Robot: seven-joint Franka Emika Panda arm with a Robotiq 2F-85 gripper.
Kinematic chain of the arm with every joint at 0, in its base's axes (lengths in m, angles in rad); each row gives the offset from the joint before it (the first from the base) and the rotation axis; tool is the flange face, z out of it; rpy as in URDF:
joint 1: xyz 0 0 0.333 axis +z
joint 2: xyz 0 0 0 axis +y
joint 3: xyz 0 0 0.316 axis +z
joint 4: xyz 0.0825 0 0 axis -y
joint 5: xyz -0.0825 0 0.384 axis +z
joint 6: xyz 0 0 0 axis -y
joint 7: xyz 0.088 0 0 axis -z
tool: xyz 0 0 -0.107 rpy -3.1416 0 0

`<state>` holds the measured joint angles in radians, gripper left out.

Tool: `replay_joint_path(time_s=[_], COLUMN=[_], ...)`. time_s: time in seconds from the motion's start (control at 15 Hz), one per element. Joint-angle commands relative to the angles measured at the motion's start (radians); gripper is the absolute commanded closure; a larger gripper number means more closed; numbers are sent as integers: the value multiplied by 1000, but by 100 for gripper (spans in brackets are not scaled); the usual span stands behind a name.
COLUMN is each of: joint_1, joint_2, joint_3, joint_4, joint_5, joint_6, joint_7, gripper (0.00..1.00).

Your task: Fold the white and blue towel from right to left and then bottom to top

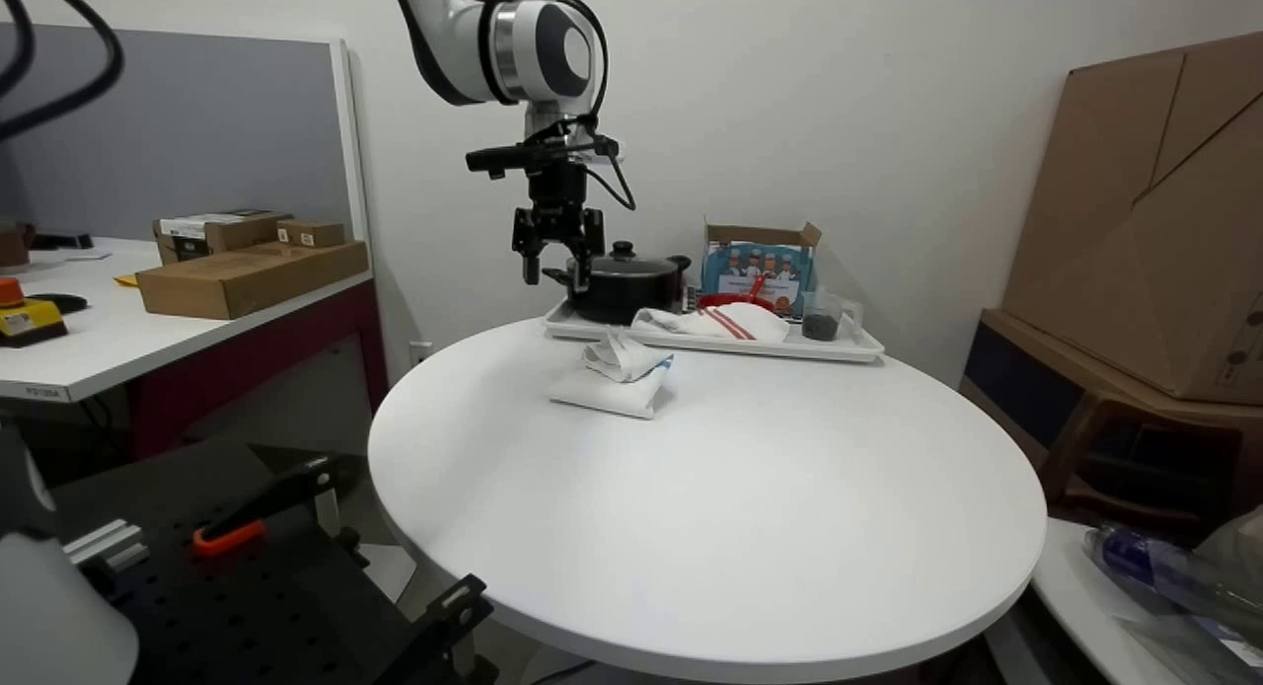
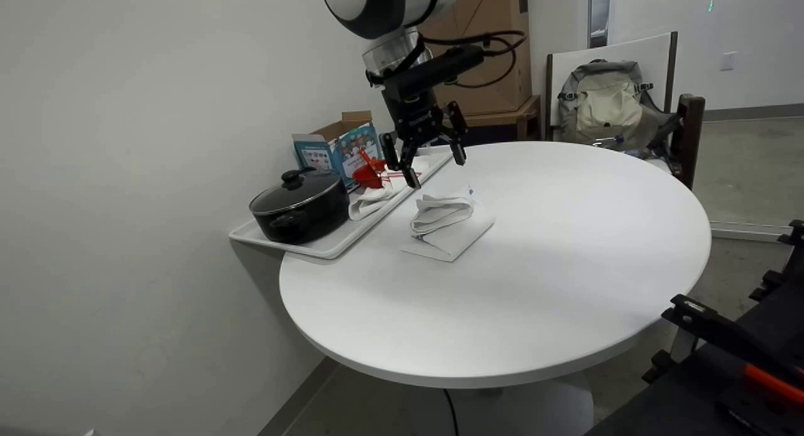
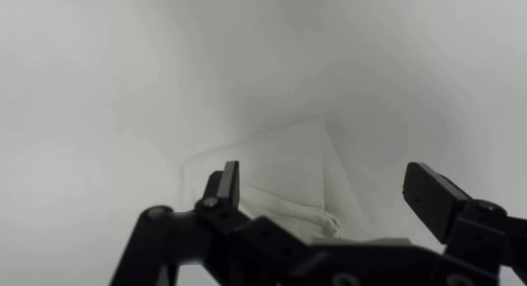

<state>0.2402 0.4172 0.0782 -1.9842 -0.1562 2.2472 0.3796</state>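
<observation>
The white and blue towel (image 1: 607,391) lies folded on the round white table. It also shows in an exterior view (image 2: 465,236). Its lower layers are a flat, roughly square stack, and a bunched, rolled fold sits on top. A little blue stripe shows at one edge. In the wrist view the towel (image 3: 284,162) is below the jaws, partly hidden by a finger and the gripper body. My gripper (image 1: 556,275) is open and empty, raised above the table near the towel and apart from it. Its spread fingers also show in an exterior view (image 2: 438,173) and in the wrist view (image 3: 323,174).
A white tray (image 1: 849,351) at the table's wall-side edge holds a black lidded pot (image 1: 627,288), a white and red cloth (image 1: 755,320), a red bowl (image 2: 366,177), a clear cup (image 1: 821,318) and a printed box (image 2: 359,148). The round table (image 1: 770,527) extends beyond the towel.
</observation>
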Motion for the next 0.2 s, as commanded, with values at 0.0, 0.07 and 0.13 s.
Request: replay_joint_path(time_s=[0.0,0.07,0.13], joint_1=[7,7,5], joint_2=[-21,-36,-45], joint_3=[-5,-4,-3], joint_4=[-29,-49,-59], joint_5=[3,3,2], joint_6=[8,13,14], joint_7=[6,9,10], gripper=[0,0,0])
